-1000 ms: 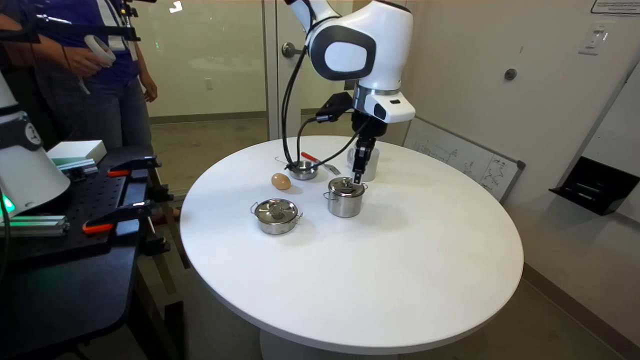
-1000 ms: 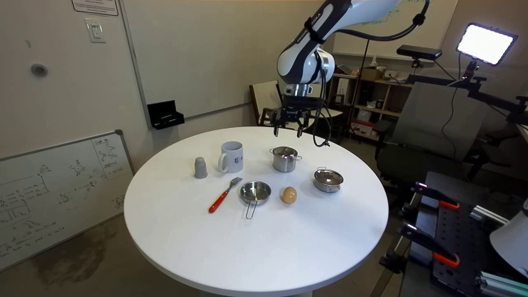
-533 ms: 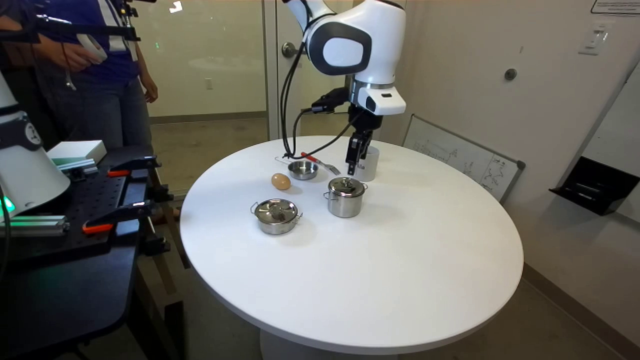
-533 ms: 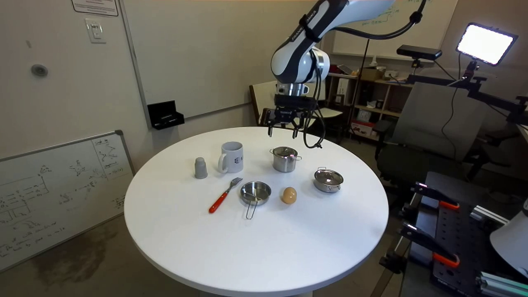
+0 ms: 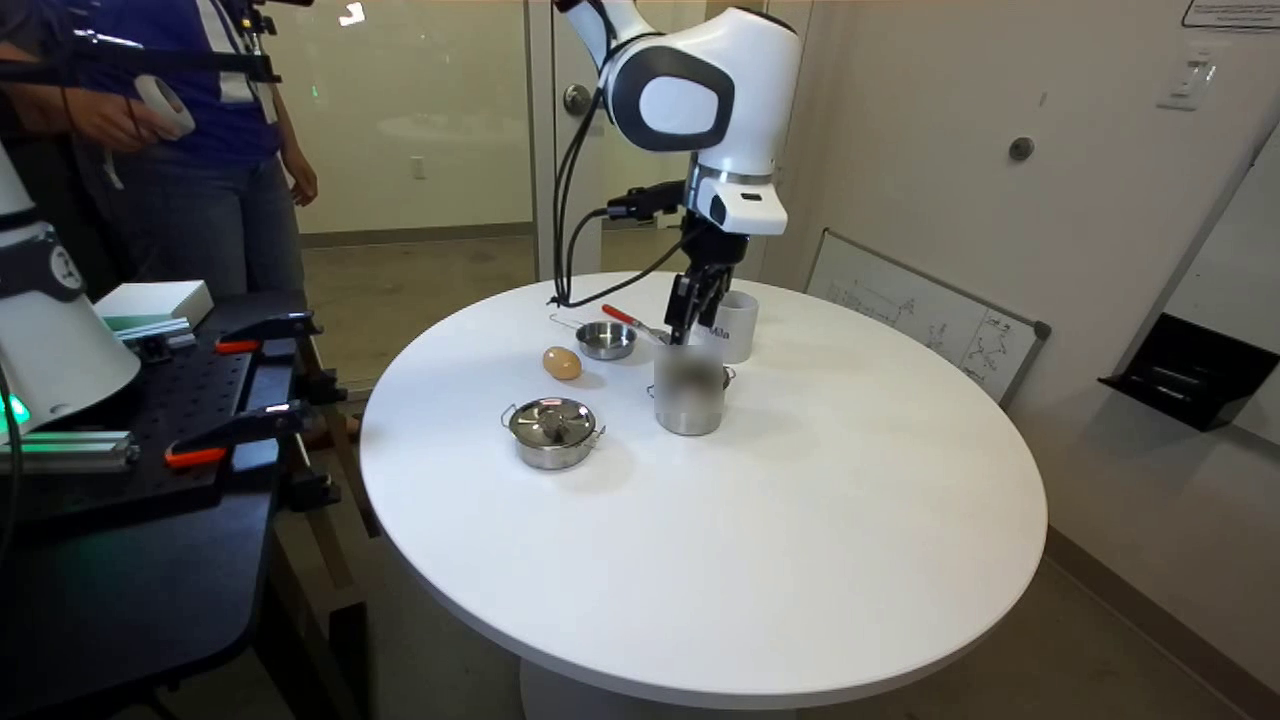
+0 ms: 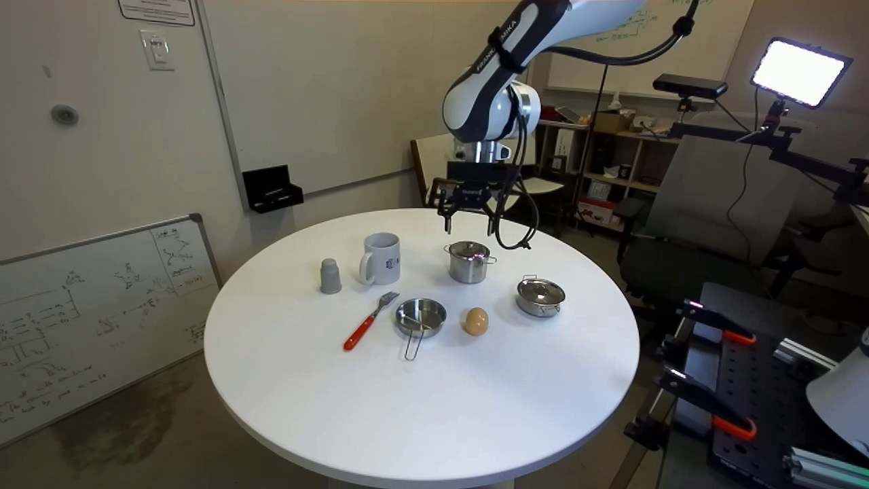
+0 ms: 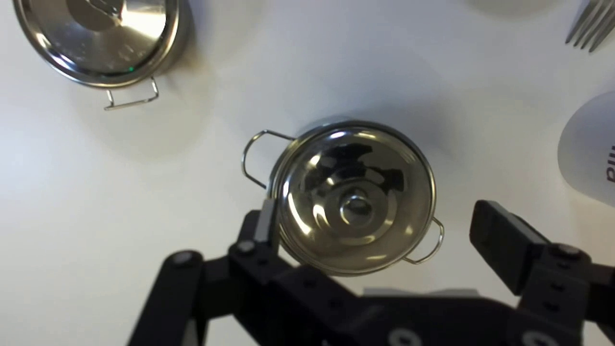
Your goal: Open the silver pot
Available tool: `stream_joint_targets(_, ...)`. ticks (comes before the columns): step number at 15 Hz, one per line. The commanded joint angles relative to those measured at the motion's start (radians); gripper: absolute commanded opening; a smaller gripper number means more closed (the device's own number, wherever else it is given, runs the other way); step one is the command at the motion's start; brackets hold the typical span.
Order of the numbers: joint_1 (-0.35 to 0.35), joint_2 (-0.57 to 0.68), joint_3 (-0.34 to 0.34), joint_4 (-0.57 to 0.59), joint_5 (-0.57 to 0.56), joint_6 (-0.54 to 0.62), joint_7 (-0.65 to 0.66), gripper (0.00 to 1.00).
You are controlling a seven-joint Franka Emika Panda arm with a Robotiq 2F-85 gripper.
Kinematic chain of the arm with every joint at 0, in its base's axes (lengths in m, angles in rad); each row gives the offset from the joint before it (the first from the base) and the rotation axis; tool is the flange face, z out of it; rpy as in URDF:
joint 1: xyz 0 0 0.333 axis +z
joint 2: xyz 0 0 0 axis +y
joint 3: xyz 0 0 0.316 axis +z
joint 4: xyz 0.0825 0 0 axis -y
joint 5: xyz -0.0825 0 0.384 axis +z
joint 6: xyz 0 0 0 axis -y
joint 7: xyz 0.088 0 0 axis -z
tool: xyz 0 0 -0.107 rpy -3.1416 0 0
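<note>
The silver pot (image 6: 468,269) stands upright on the round table with its lid on; wire handles stick out at both sides. In an exterior view a blurred patch covers its upper part and only the lower wall of the pot (image 5: 689,422) shows clearly. In the wrist view its shiny lid (image 7: 331,240) and round central knob face the camera. My gripper (image 6: 469,229) is open and empty above the pot. In the wrist view the gripper (image 7: 382,226) has its left finger overlapping the lid's edge and its right finger beyond the right handle.
A shallower lidded silver pan (image 5: 552,455) stands nearby. An egg (image 6: 476,322), a small open pan (image 6: 421,318), a red-handled fork (image 6: 366,326), a white mug (image 6: 381,259) and a grey cup (image 6: 330,277) share the white table (image 5: 780,560).
My gripper has shifted a little left in one exterior view and, over the last half second, kept its height above the pot. It stays open. The pot and its lid have not moved.
</note>
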State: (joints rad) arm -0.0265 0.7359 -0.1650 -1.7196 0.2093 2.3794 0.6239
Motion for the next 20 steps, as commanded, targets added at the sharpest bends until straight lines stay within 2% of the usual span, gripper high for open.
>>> stream_joint_targets(1,0.010,-0.004,-0.014,-0.011,-0.007,-0.021,0.041,1.00)
stream_joint_targets(16,-0.042,0.051,0.027,0.035,0.047,0.003,0.008,1.00)
stream_joint_targets(19,-0.048,0.051,0.025,0.035,0.051,0.004,0.010,0.87)
stream_joint_targets(20,-0.051,0.050,0.025,0.036,0.051,0.004,0.009,0.79)
